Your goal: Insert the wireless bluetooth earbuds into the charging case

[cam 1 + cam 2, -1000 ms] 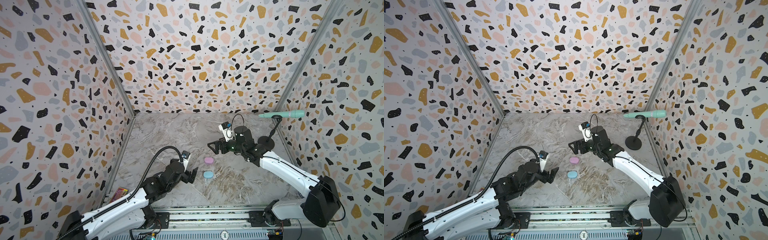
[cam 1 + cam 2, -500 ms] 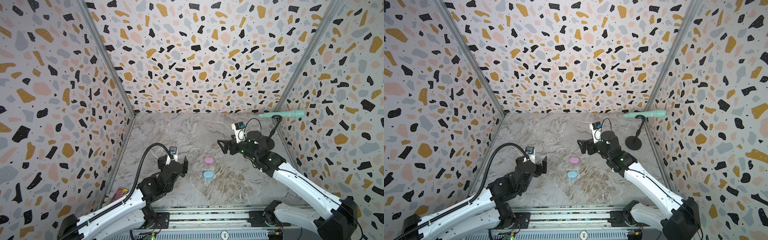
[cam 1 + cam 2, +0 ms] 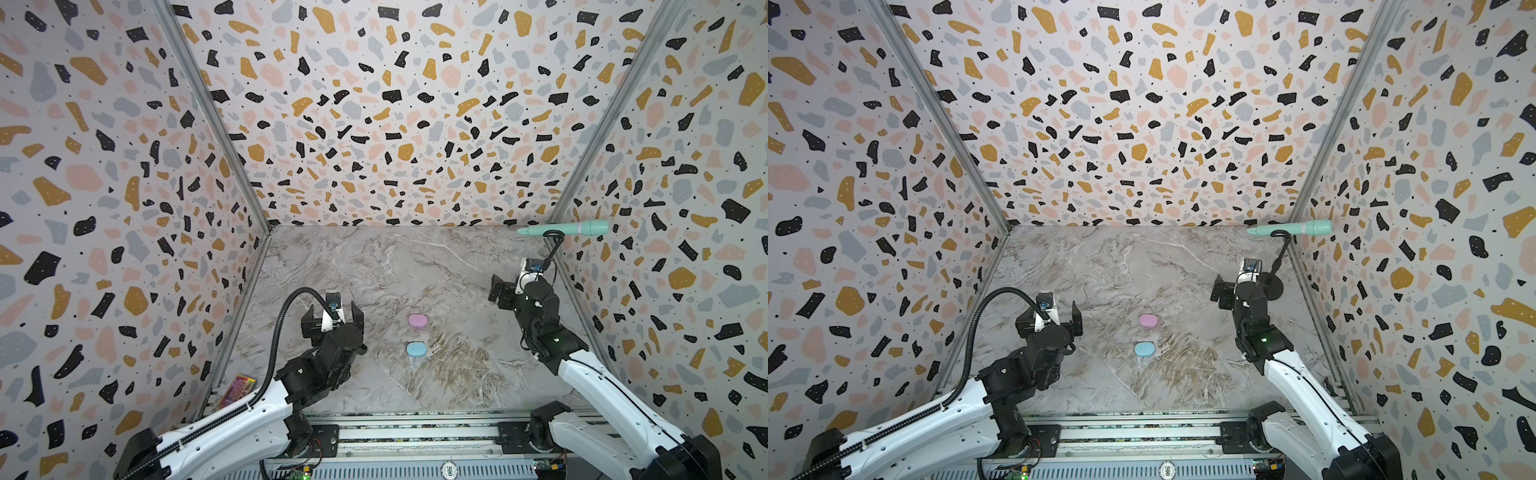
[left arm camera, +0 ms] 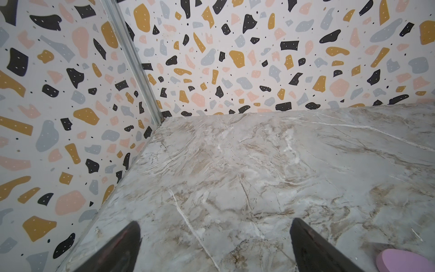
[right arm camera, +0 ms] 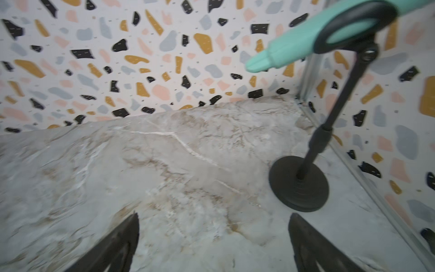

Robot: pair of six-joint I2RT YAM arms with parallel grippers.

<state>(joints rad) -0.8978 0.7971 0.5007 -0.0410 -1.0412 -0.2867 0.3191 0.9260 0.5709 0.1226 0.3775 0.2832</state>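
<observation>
Sticker [image 3: 449,471] on rail [image 3: 415,433] reads "500"; left hand [image 4: 215,223], right hand [image 5: 213,216] spread wide, empty.

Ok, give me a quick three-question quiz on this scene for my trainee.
1. Pick one: which lies nearer the front rail, the pink case or the blue case?
2. In what state are the left end effector and the right end effector?
3. True or false: the pink case stands open.
Key: 1 blue case; 2 both open, holding nothing; 3 false, its lid is shut.
</observation>
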